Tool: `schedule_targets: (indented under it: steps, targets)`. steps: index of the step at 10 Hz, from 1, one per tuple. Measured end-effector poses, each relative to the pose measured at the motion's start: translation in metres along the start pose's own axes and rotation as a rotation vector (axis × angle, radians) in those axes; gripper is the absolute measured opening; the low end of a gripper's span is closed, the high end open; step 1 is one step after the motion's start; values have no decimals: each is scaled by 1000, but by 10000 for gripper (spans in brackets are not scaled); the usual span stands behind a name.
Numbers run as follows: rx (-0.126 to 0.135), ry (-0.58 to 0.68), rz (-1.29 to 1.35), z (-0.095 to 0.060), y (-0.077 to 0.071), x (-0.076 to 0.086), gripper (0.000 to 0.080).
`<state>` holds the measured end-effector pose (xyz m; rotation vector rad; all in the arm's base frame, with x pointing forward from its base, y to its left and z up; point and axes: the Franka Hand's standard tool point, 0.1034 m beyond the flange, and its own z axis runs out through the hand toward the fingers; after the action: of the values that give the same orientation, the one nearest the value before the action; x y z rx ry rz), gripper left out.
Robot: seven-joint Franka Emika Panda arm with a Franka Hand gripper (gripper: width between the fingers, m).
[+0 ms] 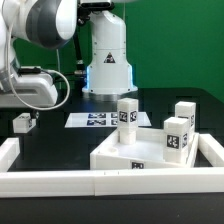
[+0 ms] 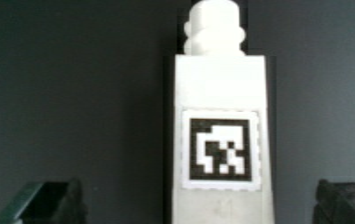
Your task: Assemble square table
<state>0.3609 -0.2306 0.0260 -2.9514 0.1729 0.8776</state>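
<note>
The square table's white panel (image 1: 120, 158) lies at the exterior view's right, and three white tagged legs (image 1: 127, 113) (image 1: 185, 112) (image 1: 177, 138) stand on it. A fourth leg (image 1: 21, 123) lies on the black surface at the exterior view's left. My gripper (image 1: 25, 116) hangs right over that leg. In the wrist view the leg (image 2: 218, 110) lies lengthwise between the fingers, tag up, with its screw tip (image 2: 215, 30) pointing away. My gripper (image 2: 195, 205) is open. The dark fingers (image 2: 42, 205) stand well clear of the leg on both sides.
The marker board (image 1: 98, 120) lies flat behind the panel, in front of the robot's white base (image 1: 108, 60). A long low white wall (image 1: 90, 183) edges the black surface along the front, with a short section (image 1: 8, 150) at the exterior view's left.
</note>
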Motion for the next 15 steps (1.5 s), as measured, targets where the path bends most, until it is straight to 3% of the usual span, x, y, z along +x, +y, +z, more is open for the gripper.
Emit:
schedule_targets:
  steps: [7,11,13,15]
  targets:
    - [-2,-54,31,11,1,0,649]
    - [36,-332,34,15,-7,-8,649]
    - [29,-366,32,18,-6,-3,649]
    - [27,-366,34,21,-5,-3,398]
